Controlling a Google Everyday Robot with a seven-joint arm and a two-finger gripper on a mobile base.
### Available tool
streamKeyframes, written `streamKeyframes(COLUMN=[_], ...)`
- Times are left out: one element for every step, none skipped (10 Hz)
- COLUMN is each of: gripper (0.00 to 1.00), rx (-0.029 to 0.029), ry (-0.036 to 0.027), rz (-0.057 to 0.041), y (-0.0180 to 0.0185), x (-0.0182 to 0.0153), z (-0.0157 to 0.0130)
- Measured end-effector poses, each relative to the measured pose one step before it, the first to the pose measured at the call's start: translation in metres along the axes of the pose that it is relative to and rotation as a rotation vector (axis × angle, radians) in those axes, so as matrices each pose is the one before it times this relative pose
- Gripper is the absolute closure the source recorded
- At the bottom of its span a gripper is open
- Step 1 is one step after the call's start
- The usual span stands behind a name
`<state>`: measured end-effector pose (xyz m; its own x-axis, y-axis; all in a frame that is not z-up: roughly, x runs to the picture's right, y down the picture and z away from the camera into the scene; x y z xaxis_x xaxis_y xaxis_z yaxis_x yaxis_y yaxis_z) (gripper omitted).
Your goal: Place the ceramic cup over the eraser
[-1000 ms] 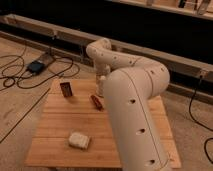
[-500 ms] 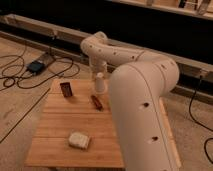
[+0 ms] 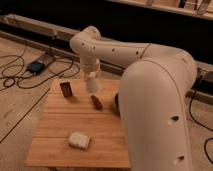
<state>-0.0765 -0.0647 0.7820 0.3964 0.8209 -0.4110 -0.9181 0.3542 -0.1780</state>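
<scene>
The ceramic cup [image 3: 93,83] is small, white and tapered, and hangs in the air above the back of the wooden table [image 3: 55,125]. My gripper [image 3: 92,75] is at the end of the white arm, right above the cup and shut on it. The eraser [image 3: 65,89], a small dark reddish-brown block, stands on the table's back left part. It is to the left of the cup and lower than it, and the two are apart.
A slim reddish-brown stick [image 3: 96,103] lies just below the cup. A pale beige cushion-like block [image 3: 79,140] lies near the front. A dark bowl [image 3: 117,102] is mostly hidden by my large white arm [image 3: 155,100]. Cables [image 3: 20,75] lie on the floor at left.
The gripper with the cup has moved a little left and up, closer to the eraser. The arm has swung nearer the camera. The things on the table have not moved.
</scene>
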Motion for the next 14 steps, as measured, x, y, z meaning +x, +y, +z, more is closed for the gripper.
streamKeyframes(gripper=[1.00, 1.00, 1.00, 1.00, 1.00, 1.00, 1.00, 1.00, 1.00, 1.00, 1.00, 1.00, 1.00, 1.00], rx=[-0.00394, -0.00303, -0.00340, -0.00393, -0.00454, -0.00250, -0.00137, -0.00231, -0.00311, -0.00626, -0.00405, -0.00530, -0.00709, -0.00775], ry=[-0.01664, -0.01299, -0.01688, -0.02023, -0.01700, -0.01127, -0.01261, -0.01109, -0.00564, -0.00802, -0.00234, -0.00381, -0.00480, -0.00845], rz=[-0.03323, -0.02582, -0.03642, -0.03901, -0.03312, -0.02512, -0.02825, -0.02770, -0.01731, -0.02196, -0.00974, -0.00876, -0.00858, -0.00697], y=[0.01061, 0.00834, 0.01143, 0.01232, 0.01112, 0.00832, 0.00853, 0.00789, 0.00506, 0.00693, 0.00287, 0.00256, 0.00342, 0.00340], x=[0.00095, -0.00022, -0.00189, -0.00482, -0.00566, -0.00495, -0.00682, -0.00821, -0.00564, -0.00878, -0.00507, -0.00667, -0.00773, -0.00942], z=[-0.01133, -0.00836, -0.00965, -0.00957, -0.00721, -0.00409, -0.00363, -0.00163, 0.00026, 0.00116, 0.00231, 0.00253, 0.00325, 0.00406])
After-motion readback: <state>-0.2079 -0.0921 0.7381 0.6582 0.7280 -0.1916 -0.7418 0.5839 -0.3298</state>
